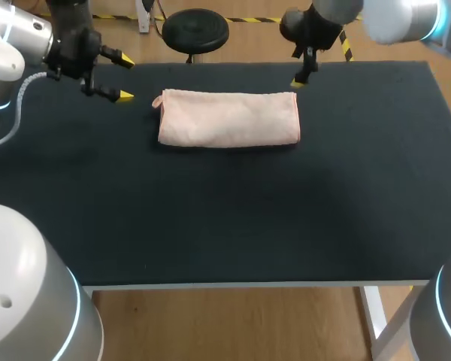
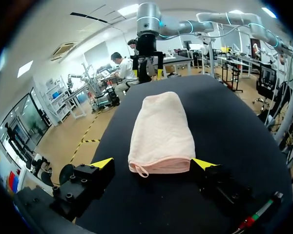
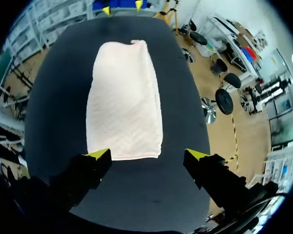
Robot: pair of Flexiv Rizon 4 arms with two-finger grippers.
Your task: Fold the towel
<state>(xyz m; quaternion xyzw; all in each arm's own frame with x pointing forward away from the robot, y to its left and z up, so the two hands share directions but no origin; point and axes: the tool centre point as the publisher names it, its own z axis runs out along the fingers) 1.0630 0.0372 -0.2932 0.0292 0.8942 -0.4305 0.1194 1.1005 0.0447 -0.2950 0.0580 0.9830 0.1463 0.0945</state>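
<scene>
- Claws first, head view: the left claw [image 1: 126,77] stands wide open and empty, just off the left short end of the pink towel [image 1: 227,117]. The right claw [image 1: 299,77] sits by the far right corner, edge-on, so its opening cannot be read here. The towel lies as a long folded band toward the far side of the dark surface [image 1: 210,218].
- Left wrist view: the yellow tips straddle the near end's corners without touching. This view makes clear the hanging loop [image 2: 141,170] and the stacked layers.
- Right wrist view: the right claw [image 3: 147,154] gapes wide, holding nothing, with the towel's plain end just ahead.
- Judgement: a lengthwise fold looks done. Any end-to-end fold next would call for pinching one end's corners and carrying them across.
</scene>
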